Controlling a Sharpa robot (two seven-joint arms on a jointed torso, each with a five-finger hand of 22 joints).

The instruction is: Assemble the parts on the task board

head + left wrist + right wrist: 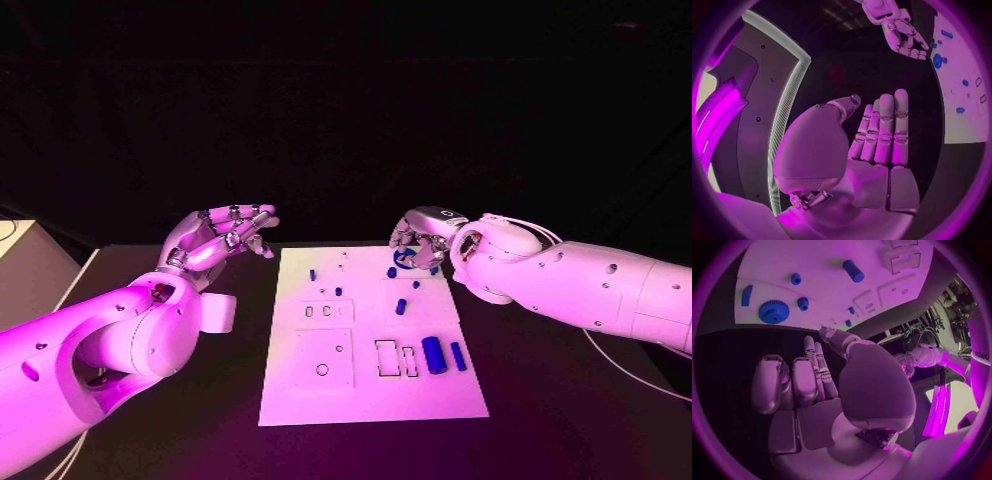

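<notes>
Meanwhile, the blue gear (774, 312) lies on the task board (368, 390) just beyond the right robot hand (420, 243), fingers apart, empty.

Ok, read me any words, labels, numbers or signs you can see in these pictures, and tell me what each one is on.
There is no text that can be read.
The task board carries only outlined slots and holes, no lettering.
The blue parts, such as the gear and the cylinder, bear no marks.
The left hand and right hand show no label.
Dark marks on the white arm at the right wrist view's rim are too blurred to read.
</notes>
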